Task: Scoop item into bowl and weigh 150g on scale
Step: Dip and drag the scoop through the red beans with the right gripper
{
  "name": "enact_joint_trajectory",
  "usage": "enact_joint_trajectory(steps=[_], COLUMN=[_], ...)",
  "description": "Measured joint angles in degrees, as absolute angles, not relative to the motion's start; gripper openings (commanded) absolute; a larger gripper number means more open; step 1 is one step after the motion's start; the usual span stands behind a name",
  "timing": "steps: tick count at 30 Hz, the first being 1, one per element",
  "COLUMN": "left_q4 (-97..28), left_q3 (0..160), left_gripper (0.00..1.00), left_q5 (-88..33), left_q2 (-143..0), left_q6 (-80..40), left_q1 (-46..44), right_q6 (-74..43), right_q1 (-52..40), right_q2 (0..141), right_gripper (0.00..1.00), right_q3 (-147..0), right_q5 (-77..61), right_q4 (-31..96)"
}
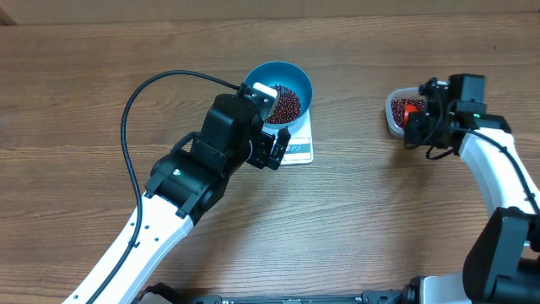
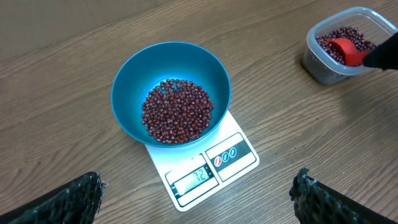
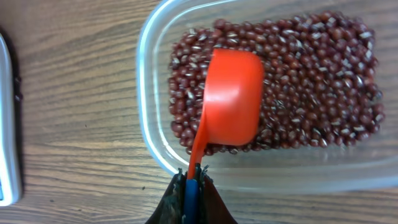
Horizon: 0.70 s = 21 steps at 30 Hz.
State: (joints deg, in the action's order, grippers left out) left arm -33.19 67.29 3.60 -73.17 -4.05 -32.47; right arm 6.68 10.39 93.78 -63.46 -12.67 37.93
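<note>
Red-brown beans (image 2: pixel 177 113), a shallow heap in the bright blue bowl (image 2: pixel 132 70)

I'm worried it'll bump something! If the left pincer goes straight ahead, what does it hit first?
Probably the front of the small flat white scale, or the round blue bowl sitting on it; depth is unclear.

I'm counting one round, deep, bright blue bowl (image 2: pixel 134 81), one flat white rectangular kitchen scale (image 2: pixel 211 171), one clear rounded plastic tub (image 3: pixel 149 93) and one orange-red plastic scoop (image 3: pixel 231 93). The small dark red-brown beans (image 2: pixel 177 112), far too many to number, are lying in two heaps, one in the bowl and a second heap (image 3: pixel 311 81) in the tub. Two black-and-white robot arms are showing, a left arm (image 1: pixel 190 173) and a right arm (image 1: pixel 494 156), plus a black cable (image 1: pixel 124 131) on each.
</note>
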Motion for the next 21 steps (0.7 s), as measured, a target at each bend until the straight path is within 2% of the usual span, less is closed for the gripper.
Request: enact_joint_trajectory(steps=[9, 21], left_q4=[-33.19, -33.19], left_q3=[67.29, 67.29], left_gripper=[1.00, 1.00], left_q5=[3.60, 3.60], left_q2=[-73.17, -73.17], left_q6=[-4.05, -4.05], left_q1=[-32.47, -32.47], right_q6=[4.99, 4.71], right_q1=[17.89, 19.07], right_q2=[94.13, 97.45], right_gripper=[0.04, 0.04], right_q3=[-63.46, -63.48], right_q5=[-20.82, -28.75], right_q4=[38.89, 38.52])
